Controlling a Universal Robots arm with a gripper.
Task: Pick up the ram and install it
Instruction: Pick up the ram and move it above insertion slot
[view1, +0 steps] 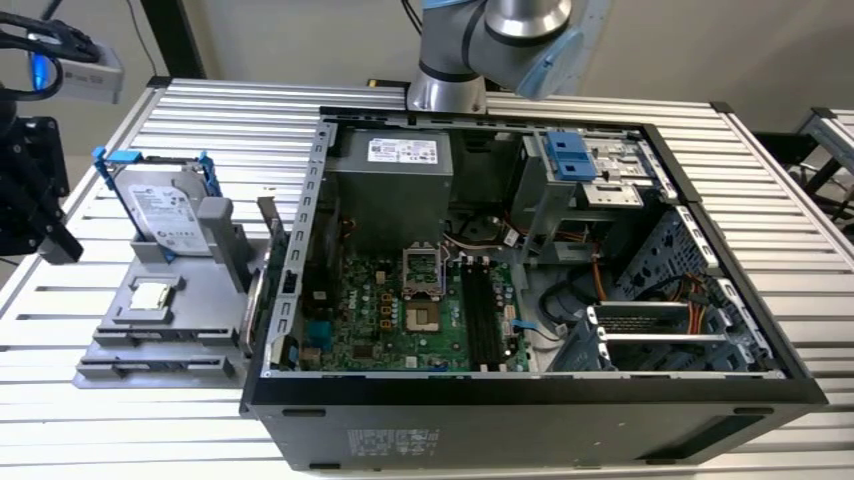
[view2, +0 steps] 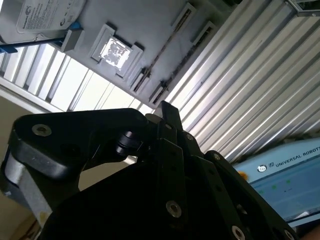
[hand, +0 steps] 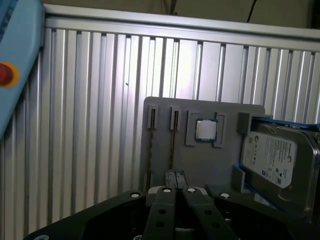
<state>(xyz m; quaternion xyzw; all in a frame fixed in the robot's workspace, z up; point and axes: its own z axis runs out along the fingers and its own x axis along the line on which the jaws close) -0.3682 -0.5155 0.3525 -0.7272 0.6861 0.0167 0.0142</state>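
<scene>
The ram stands on edge in a slot of the gray holder on the counter. My fingers, pressed together and empty, hover near it. Beside the slots sit the processor chip and the hard drive.

Looks matt black across the gripper; ahead of it, matt grey plastic holder, glossy metal chip, smooth steel hard drive; beneath, ribbed satin aluminium table.
</scene>
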